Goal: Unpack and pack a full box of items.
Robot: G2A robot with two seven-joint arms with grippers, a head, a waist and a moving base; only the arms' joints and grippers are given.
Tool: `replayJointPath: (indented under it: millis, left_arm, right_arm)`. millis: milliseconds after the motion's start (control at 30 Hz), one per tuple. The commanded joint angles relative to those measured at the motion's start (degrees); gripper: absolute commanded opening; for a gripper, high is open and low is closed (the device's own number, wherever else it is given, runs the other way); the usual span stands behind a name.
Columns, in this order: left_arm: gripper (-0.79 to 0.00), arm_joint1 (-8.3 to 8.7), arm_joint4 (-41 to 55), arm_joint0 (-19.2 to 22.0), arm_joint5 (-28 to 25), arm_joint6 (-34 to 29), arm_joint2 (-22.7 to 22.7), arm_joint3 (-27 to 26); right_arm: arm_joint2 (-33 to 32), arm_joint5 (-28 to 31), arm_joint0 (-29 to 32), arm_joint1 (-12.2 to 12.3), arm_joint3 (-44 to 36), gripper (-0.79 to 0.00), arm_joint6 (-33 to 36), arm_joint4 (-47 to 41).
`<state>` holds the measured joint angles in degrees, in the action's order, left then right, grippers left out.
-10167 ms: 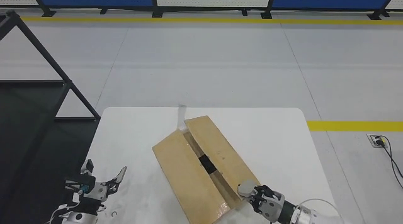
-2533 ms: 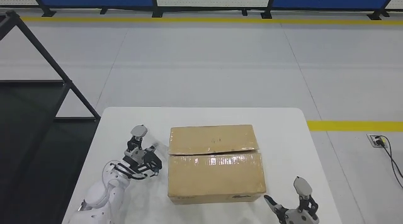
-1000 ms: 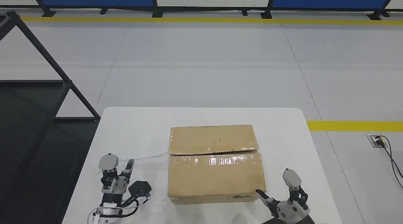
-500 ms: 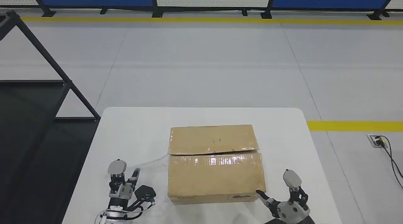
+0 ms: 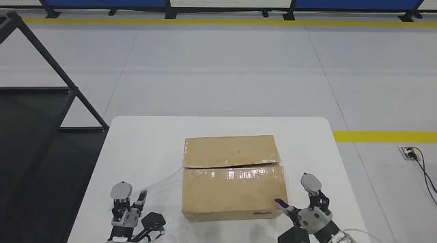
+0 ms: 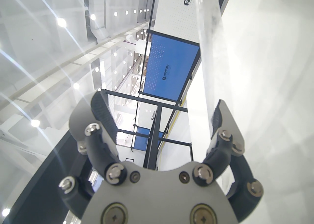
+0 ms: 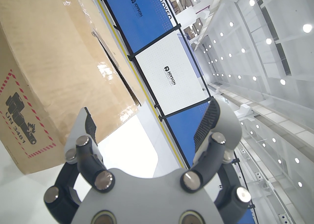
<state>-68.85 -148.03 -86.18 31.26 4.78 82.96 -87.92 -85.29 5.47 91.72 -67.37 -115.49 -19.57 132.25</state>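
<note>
Box (image 5: 234,178): 1, tan cardboard cuboid, flaps shut, glossy taped seam, table (image 5: 136,147) centre | tape strip (image 6: 208,38): 1, clear, off box's left side | left gripper (image 6: 159,102): spread, near-left | right gripper (image 7: 150,109): spread, near-right corner

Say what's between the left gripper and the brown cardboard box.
A clear tape strip runs from the brown cardboard box to the left gripper, in top view.
</note>
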Motion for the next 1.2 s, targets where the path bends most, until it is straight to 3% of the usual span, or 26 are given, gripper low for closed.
replayJointPath:
  millis: [0, 267, 667, 900, 1167]
  left_arm:
    - [0.0, -0.05, 0.05, 1.23, -0.35, 0.15, 0.24, 0.81]
    - [0.0, -0.08, -2.04, 6.0, -3.09, 1.75, 0.84, 3.6]
    - [0.0, -0.39, -1.28, 5.48, -5.48, 5.46, -0.87, 7.14]
    - [0.0, 0.18, 0.92, -0.48, -3.42, 12.52, 1.5, -1.35]
    - [0.0, 2.11, 6.36, -9.07, -7.82, 30.76, 10.34, -13.21]
  right_arm:
    - [0.2, 0.36, -0.4, 0.03, 0.04, 0.0, -0.15, 0.15]
    - [0.04, 0.38, -0.73, 0.18, 0.47, 0.0, -0.77, 0.1]
    - [-1.8, -0.18, 0.65, 0.46, 0.26, 0.0, -1.22, -0.67]
    - [-2.86, 8.52, -3.19, 1.25, 1.09, 0.0, -6.52, -0.45]
    - [-7.69, 20.91, -11.93, 3.42, 3.1, 0.0, -21.05, 2.42]
